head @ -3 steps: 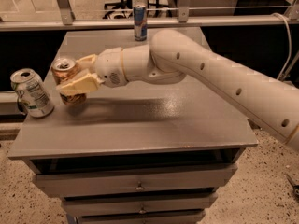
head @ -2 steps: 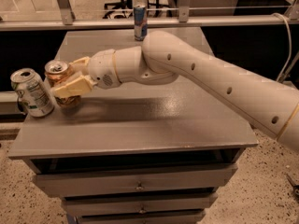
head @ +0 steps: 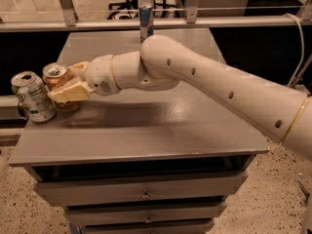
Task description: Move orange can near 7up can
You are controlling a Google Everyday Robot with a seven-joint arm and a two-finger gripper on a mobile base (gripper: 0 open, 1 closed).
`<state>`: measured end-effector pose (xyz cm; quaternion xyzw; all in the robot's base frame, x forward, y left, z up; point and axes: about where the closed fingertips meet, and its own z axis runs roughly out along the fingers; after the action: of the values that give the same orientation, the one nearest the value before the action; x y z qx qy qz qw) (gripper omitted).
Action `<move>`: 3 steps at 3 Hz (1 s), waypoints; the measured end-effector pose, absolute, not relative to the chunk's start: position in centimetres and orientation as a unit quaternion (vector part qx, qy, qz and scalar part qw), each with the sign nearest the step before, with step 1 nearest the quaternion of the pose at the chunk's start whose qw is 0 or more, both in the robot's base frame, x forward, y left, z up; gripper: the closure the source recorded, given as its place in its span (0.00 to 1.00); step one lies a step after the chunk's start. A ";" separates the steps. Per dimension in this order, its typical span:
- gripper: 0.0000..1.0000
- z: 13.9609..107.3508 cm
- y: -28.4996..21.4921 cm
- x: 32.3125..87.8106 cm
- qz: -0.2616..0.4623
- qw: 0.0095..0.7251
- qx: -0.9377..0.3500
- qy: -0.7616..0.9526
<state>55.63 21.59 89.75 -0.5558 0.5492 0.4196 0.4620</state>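
The orange can [head: 54, 76] stands upright at the left edge of the grey table [head: 146, 130], right beside the 7up can [head: 32, 97], almost touching it. The 7up can is white and green, slightly dented, tilted a little. My gripper [head: 66, 82] reaches in from the right, its cream fingers [head: 70, 91] opening around the orange can's body, one in front and one behind. The can's lower part is partly hidden by the front finger.
A slim blue-and-silver can [head: 146, 21] stands at the table's far edge. My white arm [head: 219, 89] crosses the table from the right. A metal rail [head: 234, 21] runs behind the table. Drawers [head: 146, 194] sit below the tabletop.
My gripper has carried the orange can leftward, closing the gap to the 7up can. The 7up can has stayed in place.
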 end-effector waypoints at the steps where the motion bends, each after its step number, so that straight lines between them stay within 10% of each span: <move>1: 0.04 89.6 21.9 55.7 0.420 0.462 -0.555 0.549; 3: 0.00 89.8 20.1 56.3 0.411 0.470 -0.547 0.558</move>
<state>56.26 20.10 89.80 -0.5472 0.5578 0.4108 0.4698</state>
